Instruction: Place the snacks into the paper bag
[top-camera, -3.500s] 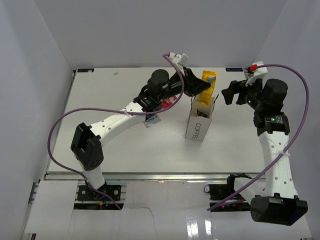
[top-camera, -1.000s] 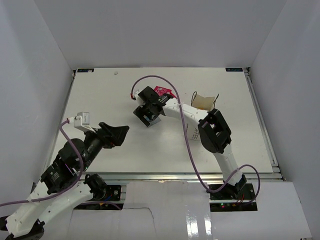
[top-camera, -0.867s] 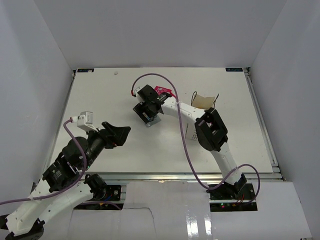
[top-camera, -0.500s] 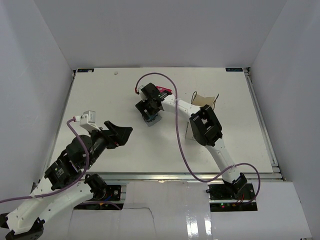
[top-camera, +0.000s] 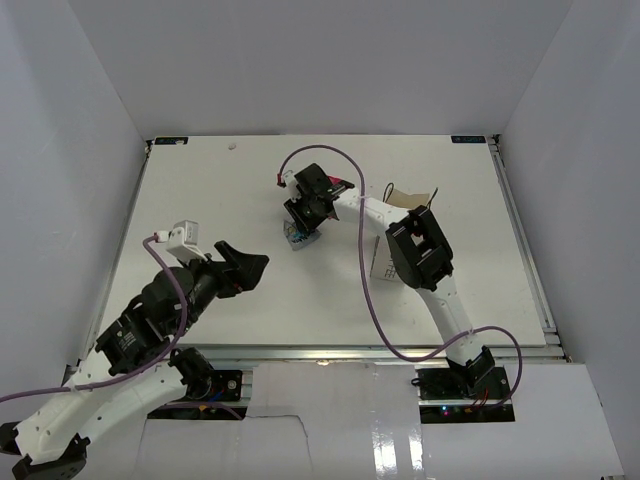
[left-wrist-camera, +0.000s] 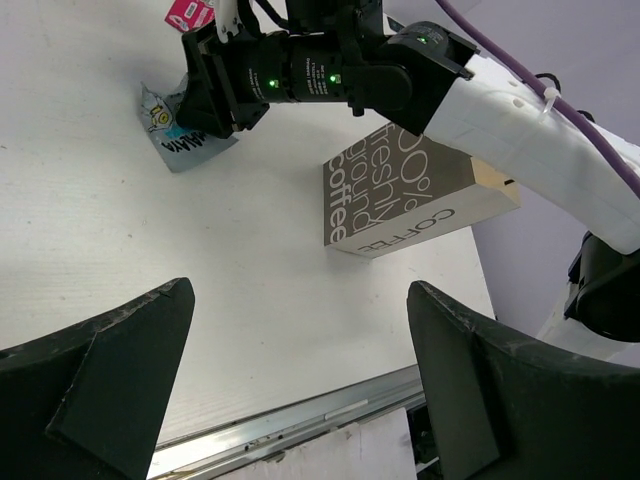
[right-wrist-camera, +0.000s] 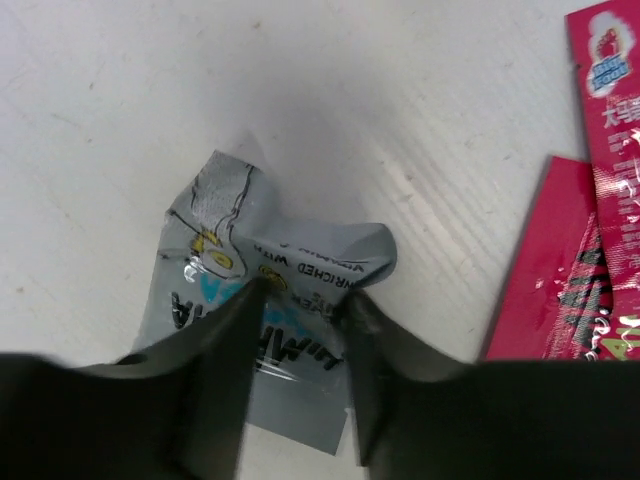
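Silver-blue packet in right claw, outside paper bag.

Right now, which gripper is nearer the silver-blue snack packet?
Right. The right gripper is on the silver-blue packet, with a finger on each side pinching it. The left gripper hangs open well short of it, over the near-left part of the table.

My left arm and right arm were white shells with black joint housings, each trailing a loose purple cable. My left gripper and right gripper had matte black fingers. Green lights dotted my right wrist.
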